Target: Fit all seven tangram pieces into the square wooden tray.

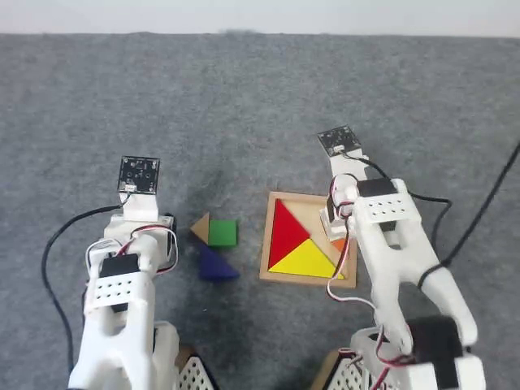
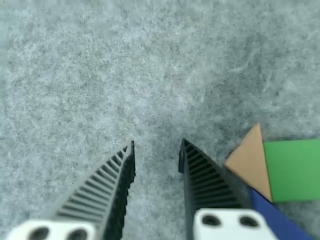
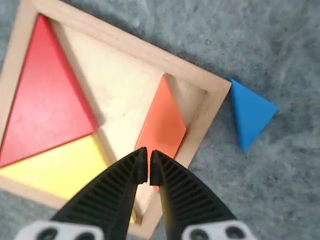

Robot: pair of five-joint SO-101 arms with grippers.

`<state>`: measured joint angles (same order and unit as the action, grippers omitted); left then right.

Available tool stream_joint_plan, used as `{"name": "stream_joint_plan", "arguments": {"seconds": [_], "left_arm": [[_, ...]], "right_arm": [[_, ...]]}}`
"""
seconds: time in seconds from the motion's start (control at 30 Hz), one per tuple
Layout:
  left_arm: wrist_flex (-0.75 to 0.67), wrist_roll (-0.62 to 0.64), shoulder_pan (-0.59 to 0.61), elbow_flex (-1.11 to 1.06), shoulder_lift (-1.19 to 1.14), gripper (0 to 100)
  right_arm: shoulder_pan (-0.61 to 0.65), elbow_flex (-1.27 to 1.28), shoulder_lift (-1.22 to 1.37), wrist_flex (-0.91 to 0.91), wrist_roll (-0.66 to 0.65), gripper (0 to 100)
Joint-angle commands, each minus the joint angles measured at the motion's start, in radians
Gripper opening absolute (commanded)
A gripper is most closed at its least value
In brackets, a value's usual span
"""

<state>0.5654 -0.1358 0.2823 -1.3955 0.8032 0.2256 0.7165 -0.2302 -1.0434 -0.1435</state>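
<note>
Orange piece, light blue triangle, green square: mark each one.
orange piece [image 3: 162, 117], right wrist view, middle of its top face
light blue triangle [image 3: 248, 112], right wrist view, centre of its top face
green square [image 2: 292, 170], left wrist view, middle of its visible face

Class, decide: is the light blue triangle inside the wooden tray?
No, the light blue triangle lies on the mat beside the tray, at its outer corner.

You've a grey felt table [image 1: 244, 97]. At frame centre on it lies the wooden tray [image 1: 266, 240]. Left of the tray are 3 loose pieces: tan triangle [image 1: 201, 228] touching green square [image 1: 223, 233], dark blue triangle [image 1: 214, 265] just below. A light blue triangle [image 3: 248, 112] lies beside a tray corner.
</note>
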Motion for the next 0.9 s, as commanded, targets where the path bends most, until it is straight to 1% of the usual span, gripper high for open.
{"name": "stream_joint_plan", "arguments": {"seconds": [0.0,0.13,0.37,0.47,0.7,0.87], "left_arm": [[-0.035,0.006,-0.005,0.002,0.026,13],[-0.035,0.006,-0.005,0.002,0.026,13],[-0.035,0.006,-0.005,0.002,0.026,13],[-0.035,0.006,-0.005,0.002,0.026,13],[-0.038,0.006,-0.005,-0.007,0.026,13],[-0.038,0.006,-0.005,-0.007,0.026,13]], "right_arm": [[-0.002,-0.084,0.021,0.035,0.069,0.9],[0.005,-0.123,0.021,0.027,0.112,0.6],[0.001,-0.155,0.027,0.036,0.112,0.6],[0.004,-0.195,0.076,0.036,0.112,0.6],[-0.012,-0.292,0.277,0.035,0.107,0.6],[-0.013,-0.275,0.297,0.025,0.097,0.6]]}}
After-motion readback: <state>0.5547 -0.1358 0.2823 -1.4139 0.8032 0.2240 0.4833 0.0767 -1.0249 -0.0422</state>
